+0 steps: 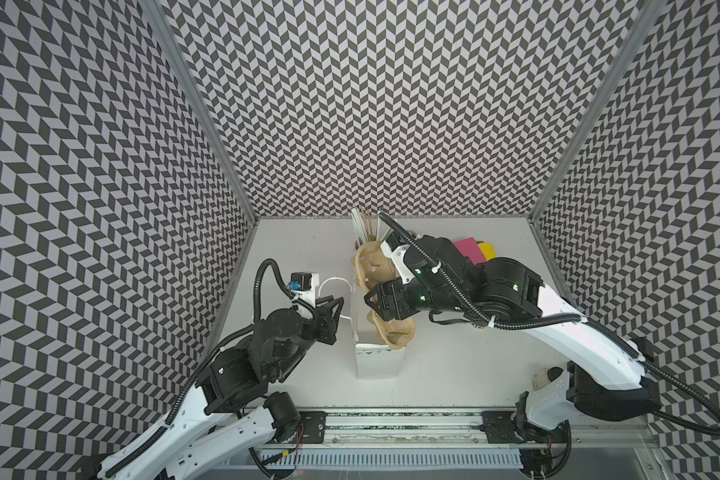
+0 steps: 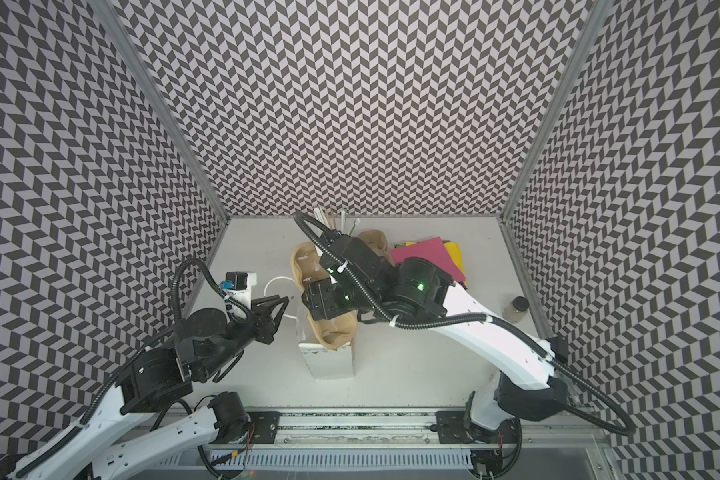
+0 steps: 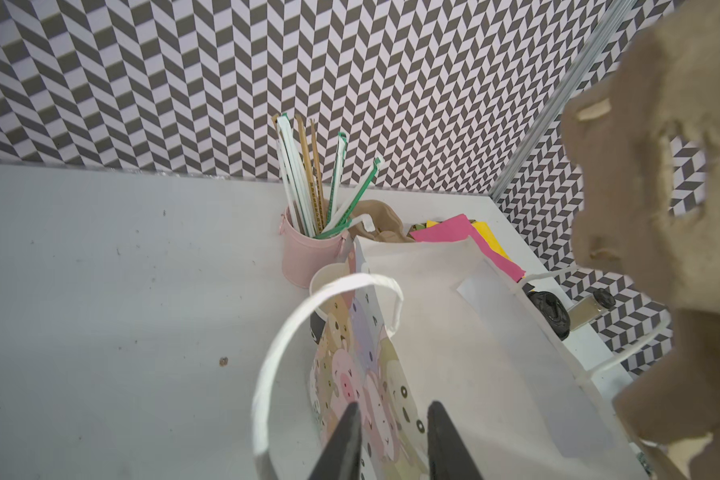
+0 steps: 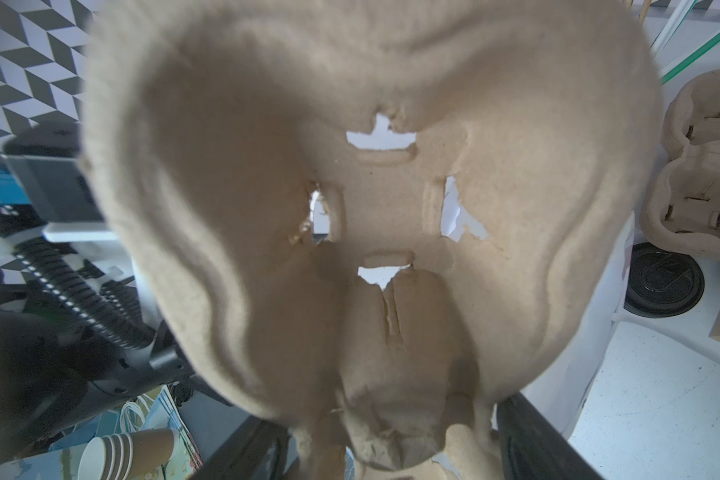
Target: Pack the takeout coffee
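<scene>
Of the takeout coffee I see only the black domed lid (image 4: pixel 664 282), on the table beside the white paper bag (image 1: pixel 377 361). The same lid (image 3: pixel 551 313) peeks past the bag's far rim; the right arm hides it in both top views. My right gripper (image 4: pixel 387 440) is shut on a tan pulp cup carrier (image 1: pixel 395 332), which it holds tilted over the bag's open mouth. My left gripper (image 3: pixel 393 419) is open with a narrow gap. Its fingers are both outside the bag, short of its cartoon-printed wall (image 3: pixel 362 374), next to a white handle loop (image 3: pixel 275 357).
A stack of pulp carriers (image 2: pixel 302 262) and a pink bucket of straws (image 3: pixel 308 257) stand at the back. A lidless cup (image 3: pixel 329 280) sits behind the bag. Pink and yellow napkins (image 2: pixel 425 253) lie at the back right, and a tan bottle (image 2: pixel 516 309) stands near the right wall.
</scene>
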Available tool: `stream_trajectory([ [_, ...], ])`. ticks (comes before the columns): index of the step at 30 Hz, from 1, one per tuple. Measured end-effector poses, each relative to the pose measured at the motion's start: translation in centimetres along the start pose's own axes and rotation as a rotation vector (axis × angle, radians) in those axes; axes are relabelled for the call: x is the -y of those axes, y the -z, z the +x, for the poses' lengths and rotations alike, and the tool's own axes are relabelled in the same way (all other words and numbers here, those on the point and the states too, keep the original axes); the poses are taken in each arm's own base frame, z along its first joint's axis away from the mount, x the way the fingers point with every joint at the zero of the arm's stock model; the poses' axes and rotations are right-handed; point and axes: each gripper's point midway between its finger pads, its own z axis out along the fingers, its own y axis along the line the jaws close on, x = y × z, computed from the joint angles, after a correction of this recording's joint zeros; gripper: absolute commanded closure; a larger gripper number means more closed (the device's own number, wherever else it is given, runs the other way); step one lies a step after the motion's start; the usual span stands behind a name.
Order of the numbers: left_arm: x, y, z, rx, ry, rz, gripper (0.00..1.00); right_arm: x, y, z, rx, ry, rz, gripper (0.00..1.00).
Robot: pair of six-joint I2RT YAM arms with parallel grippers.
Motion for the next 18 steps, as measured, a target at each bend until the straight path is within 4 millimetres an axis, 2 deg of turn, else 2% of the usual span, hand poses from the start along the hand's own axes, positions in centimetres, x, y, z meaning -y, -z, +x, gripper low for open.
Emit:
stream_trajectory([
  [4, 0.3, -0.1, 0.7, -0.017, 0.044, 0.028, 1.0, 0.0, -0.8, -0.3, 0.0, -0.019, 0.016, 0.25],
  [7, 0.8, 0.0, 0.9, -0.018, 0.087, 0.061, 1.0, 0.4, -1.5, -0.5, -0.003, -0.037, 0.037, 0.25],
  [12, 1.5, 0.2, 1.1, -0.018, 0.16, 0.117, 1.0, 2.4, -2.3, -1.1, -0.009, -0.074, 0.087, 0.25],
  [18, 1.6, 0.2, 1.8, -0.012, 0.252, 0.154, 1.0, 4.0, -3.0, -1.6, -0.021, -0.109, 0.117, 0.25],
])
